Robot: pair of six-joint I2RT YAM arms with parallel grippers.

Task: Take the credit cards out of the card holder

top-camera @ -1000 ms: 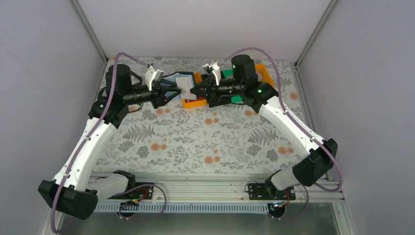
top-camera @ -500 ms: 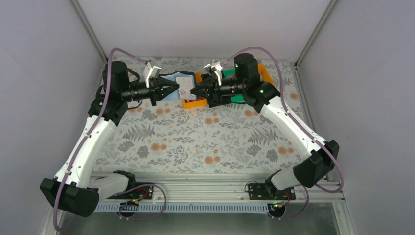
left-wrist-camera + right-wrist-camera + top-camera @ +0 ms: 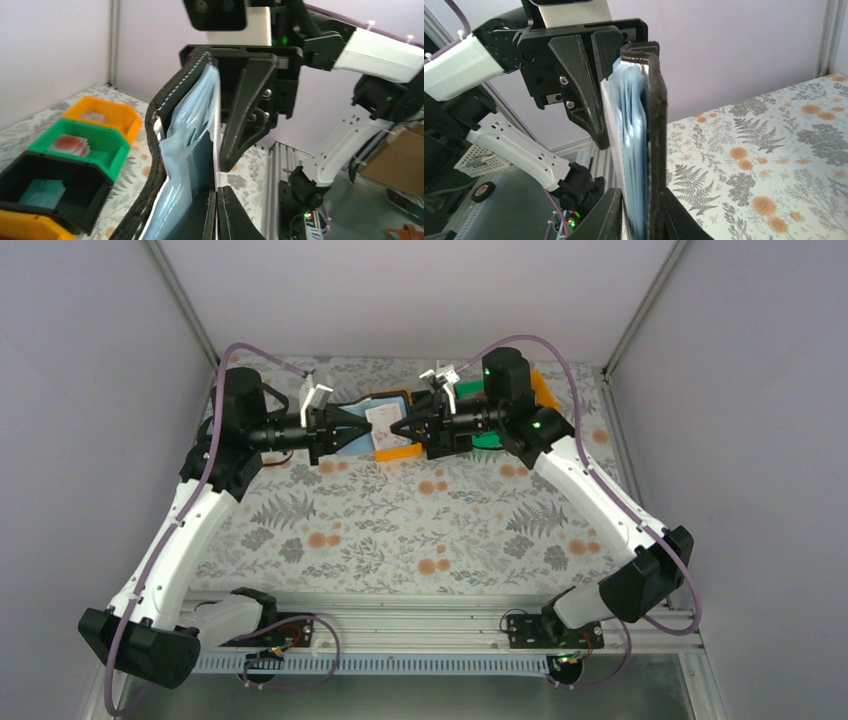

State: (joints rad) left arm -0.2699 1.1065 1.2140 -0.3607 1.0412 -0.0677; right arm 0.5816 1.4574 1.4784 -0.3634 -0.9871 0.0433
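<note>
Top view: wallet [image 3: 352,437] hangs in the air over the middle of the worktop's [image 3: 400,530] far edge, just in front of the orange bin [image 3: 395,451], with the green bin [image 3: 487,441] further toward the far right corner. Left gripper [image 3: 362,424] and right gripper [image 3: 398,427] meet it from opposite ends, and a pale card [image 3: 382,415] shows between them. The wallet spans gripper to gripper, so I judge its long axis runs along the far edge. Left wrist view: wallet [image 3: 159,150] stands on edge, stitched black cover toward the far edge, pale pockets toward the near edge, cover bowed. Left gripper [image 3: 218,194] is pinched almost fully together on a thin pale sheet, likely a card [image 3: 217,125]; can't tell card from pocket leaf for sure. A black bin [image 3: 92,205] sits below on the far side. Right wrist view: right gripper [image 3: 640,200] is clamped across the whole wallet [image 3: 656,125], cover and pale leaves together. Handling judgement: wallet is light and floppy, cover flexes, so hold it by the full thickness at one end. Cards are light, stiff and slick; pinch the exposed edge and slide along the pocket, no twisting, or the grip may slip.
</note>
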